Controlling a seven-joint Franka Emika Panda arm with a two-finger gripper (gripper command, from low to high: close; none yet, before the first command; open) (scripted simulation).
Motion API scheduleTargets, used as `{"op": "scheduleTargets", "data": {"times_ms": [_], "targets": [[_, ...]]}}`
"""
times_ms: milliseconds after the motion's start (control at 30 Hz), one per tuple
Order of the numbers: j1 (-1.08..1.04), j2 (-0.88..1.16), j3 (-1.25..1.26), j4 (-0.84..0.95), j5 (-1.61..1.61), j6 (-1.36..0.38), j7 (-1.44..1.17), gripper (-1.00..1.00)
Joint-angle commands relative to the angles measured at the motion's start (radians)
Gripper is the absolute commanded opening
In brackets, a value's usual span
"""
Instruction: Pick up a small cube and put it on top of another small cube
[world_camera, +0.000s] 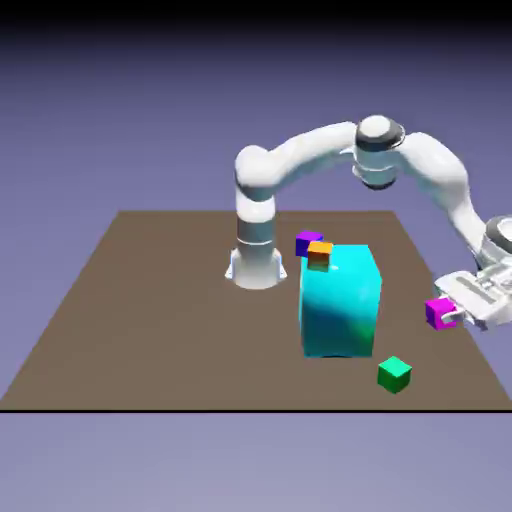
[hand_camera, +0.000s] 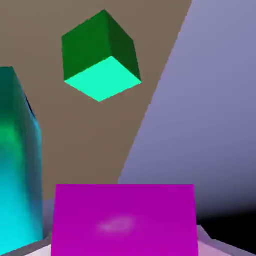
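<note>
The bright magenta-pink, smooth-faced small cube (world_camera: 441, 313) sits clenched between the fingers of the white two-finger gripper (world_camera: 452, 316), at three o'clock from the tall cyan block (world_camera: 338, 310) in the exterior view. It looks rigid and probably light, with little danger of crushing; its smooth faces could slip or twist if knocked. The present hold, on two opposite flat sides, seems right, best kept square and central. The hand view shows its near face wide across the bottom, from about seven to five o'clock.

The brown flat tabletop (world_camera: 170, 330) has its side edge close by the hand in the exterior view, so a drift towards three o'clock looks risky. The cyan block's upright wall and corners limit travel towards nine. Around the bright green small cube (world_camera: 394, 375), at seven o'clock from the held one, room looks freer, though the block stands near; if that is the target, a high approach seems wise.
</note>
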Motion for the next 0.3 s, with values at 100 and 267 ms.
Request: {"op": "scheduleTargets", "data": {"times_ms": [100,267], "targets": [[0.01,-0.005,0.01,-0.109,0.007,0.104,0.014,-1.0],[0.011,-0.006,0.011,-0.119,0.007,0.114,0.015,1.0]]}}
